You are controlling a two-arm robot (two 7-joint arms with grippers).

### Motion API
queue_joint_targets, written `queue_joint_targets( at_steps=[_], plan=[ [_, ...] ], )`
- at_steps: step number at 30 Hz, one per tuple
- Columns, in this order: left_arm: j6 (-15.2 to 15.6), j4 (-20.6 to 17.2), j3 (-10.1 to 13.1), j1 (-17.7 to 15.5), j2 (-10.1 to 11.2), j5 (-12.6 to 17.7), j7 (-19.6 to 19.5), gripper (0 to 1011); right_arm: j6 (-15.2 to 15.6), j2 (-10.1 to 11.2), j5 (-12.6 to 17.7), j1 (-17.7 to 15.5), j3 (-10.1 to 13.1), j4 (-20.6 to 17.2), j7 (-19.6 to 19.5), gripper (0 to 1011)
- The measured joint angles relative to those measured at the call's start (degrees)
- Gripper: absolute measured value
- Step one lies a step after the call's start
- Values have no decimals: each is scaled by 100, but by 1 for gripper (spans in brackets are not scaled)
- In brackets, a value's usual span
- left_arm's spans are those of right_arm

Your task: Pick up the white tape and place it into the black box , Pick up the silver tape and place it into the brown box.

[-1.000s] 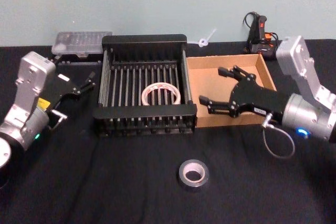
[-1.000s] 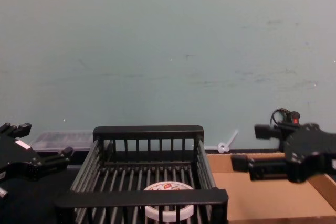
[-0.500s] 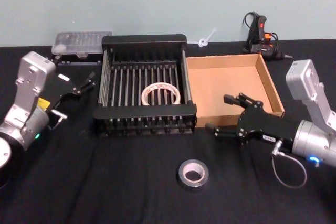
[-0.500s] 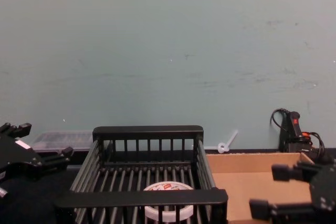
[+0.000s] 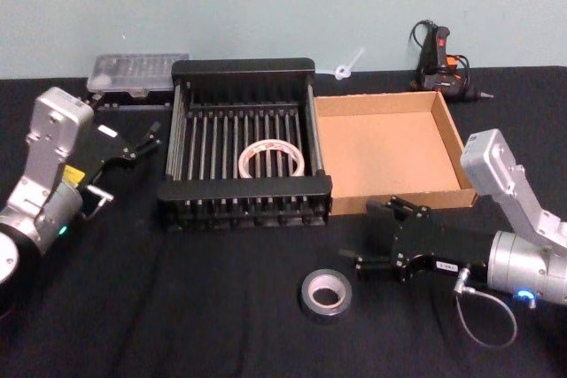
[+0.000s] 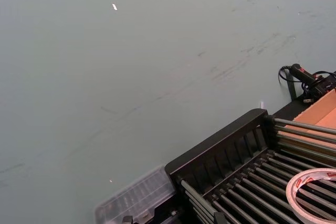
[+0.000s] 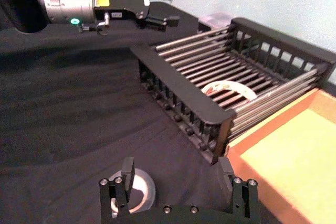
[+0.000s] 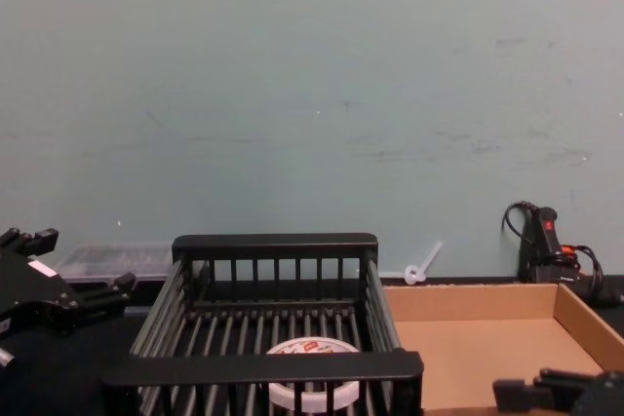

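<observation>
With the open right gripper (image 5: 374, 238) just beside the silver tape (image 5: 325, 294), could bump it and roll it off. Beyond the silver tape: white tape (image 5: 271, 159) in black box (image 5: 244, 194), brown box (image 5: 387, 197), open left gripper (image 5: 147, 139).

Two arms: silver-grey boxy wrist housings, cylindrical joints with small lit indicators, grey cable loops; black grippers, left gripper (image 5: 133, 143), right gripper (image 5: 376, 236), white labels.

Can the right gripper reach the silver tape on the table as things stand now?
Probably yes. The right gripper, fingers open, is just beside the silver tape on the black table, and nothing lies between them.
</observation>
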Motion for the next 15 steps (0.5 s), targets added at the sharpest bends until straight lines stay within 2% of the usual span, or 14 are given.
queue_joint_targets(
  at_steps=[15],
  plan=[
    [0, 0, 0, 0, 0, 0, 0, 1001, 274, 84, 69, 21, -249, 29, 24, 1002]
  ],
)
